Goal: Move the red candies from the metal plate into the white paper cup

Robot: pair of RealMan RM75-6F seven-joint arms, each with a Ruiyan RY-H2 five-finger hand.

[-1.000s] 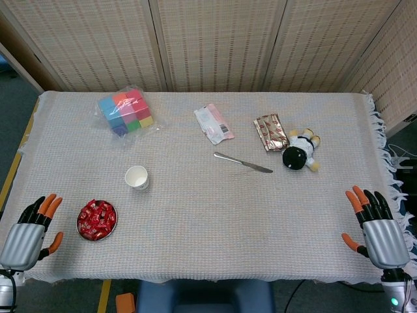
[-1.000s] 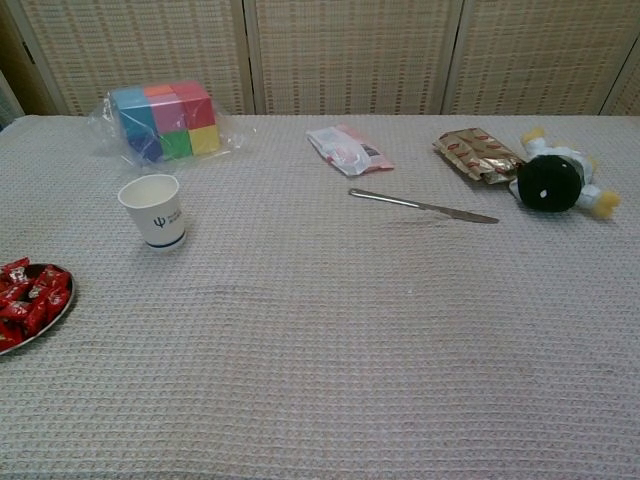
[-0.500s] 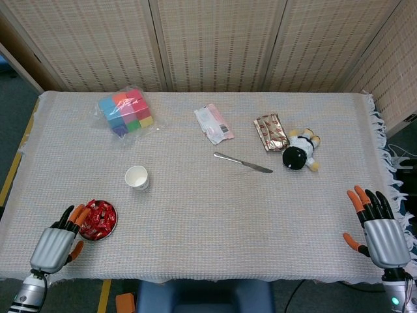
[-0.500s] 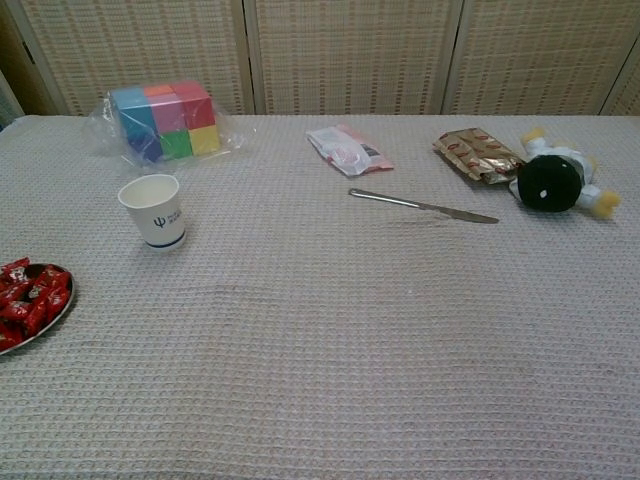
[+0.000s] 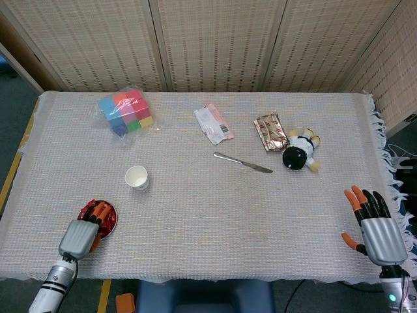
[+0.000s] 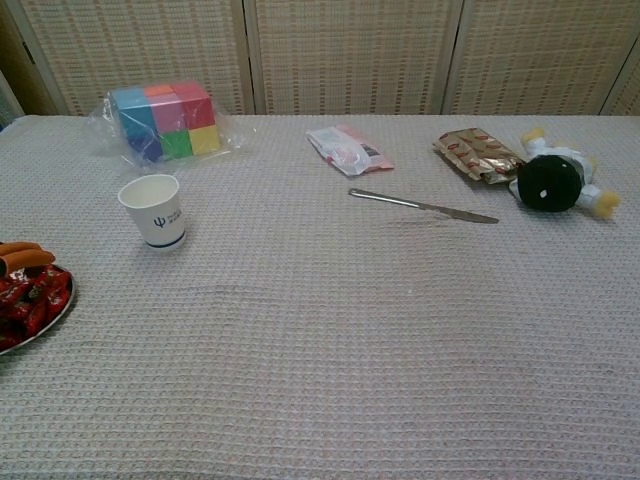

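The metal plate [image 5: 112,222] with a heap of red candies [image 5: 106,210] sits near the front left corner of the table. My left hand [image 5: 81,236] lies over its near side, fingers stretched out above the candies and holding nothing. In the chest view only its orange fingertips [image 6: 24,256] show, above the red candies [image 6: 32,297] on the plate [image 6: 60,312]. The white paper cup [image 5: 137,177] [image 6: 153,210] stands upright and empty-looking behind the plate. At the front right edge my right hand [image 5: 375,229] hovers with fingers spread, far from everything.
A bag of coloured blocks [image 5: 127,111] [image 6: 165,120] lies at the back left. A pink-white packet [image 5: 214,124], a table knife [image 5: 242,163], a foil packet [image 5: 270,132] and a small plush toy [image 5: 300,151] lie across the back right.
My left hand has moved right from the table's left edge until its fingers are over the plate of candies. The right hand has stayed about where it was.
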